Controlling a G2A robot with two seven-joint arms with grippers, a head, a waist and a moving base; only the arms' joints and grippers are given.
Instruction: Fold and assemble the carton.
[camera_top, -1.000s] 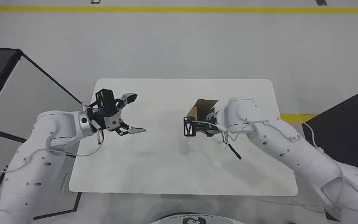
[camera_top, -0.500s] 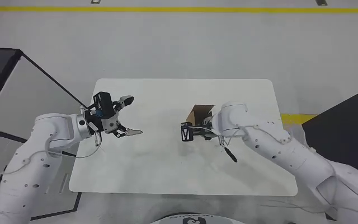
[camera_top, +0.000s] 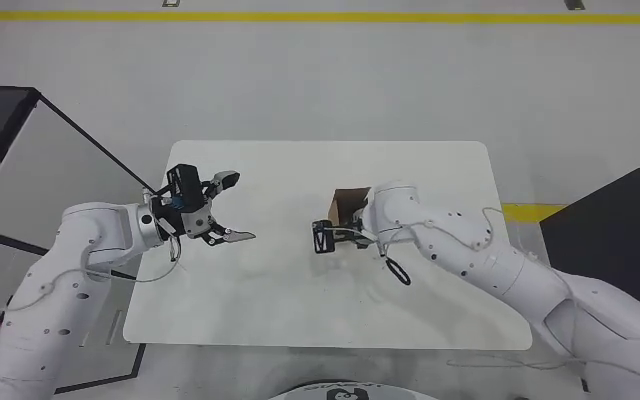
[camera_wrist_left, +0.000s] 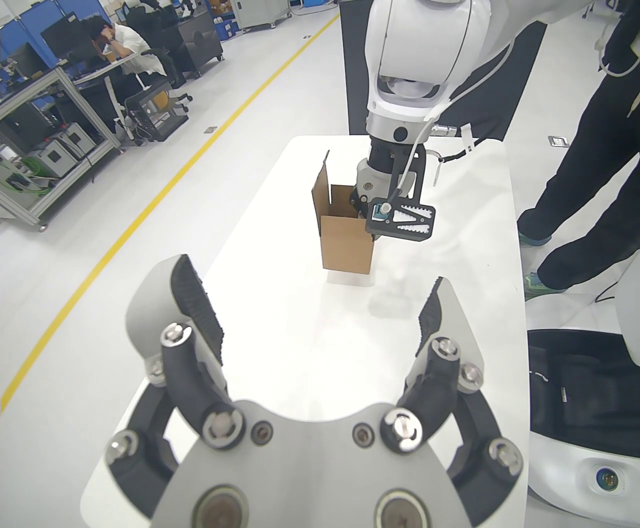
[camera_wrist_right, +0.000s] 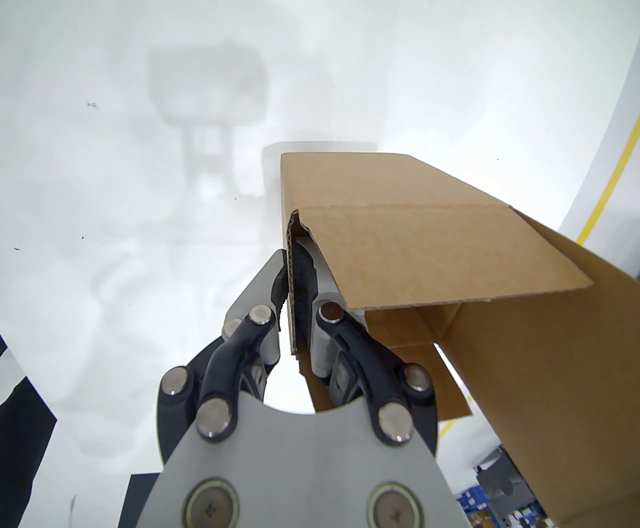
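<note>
Hold firm with the right gripper (camera_wrist_right: 295, 265), closed almost fully on a side panel of the carton (camera_wrist_right: 380, 180), one finger inside and one outside the top edge. Grip that single panel only; avoid crushing the corrugation or racking the body out of square. Press down lightly to pin the base flat on the table (camera_top: 300, 300) during folding. Bring in the left gripper (camera_wrist_left: 310, 280), spread wide and holding nothing, well apart from the carton and facing it across the table. Fold first the flap (camera_wrist_right: 440, 255) just beside the right gripper's fingers, bent in over the mouth; then the tall flap (camera_wrist_left: 320, 195), upright on the side away from them. Appears to stand upright, mouth up, directly under the right gripper. Inside, as far as visible, nothing but bare cardboard.
</note>
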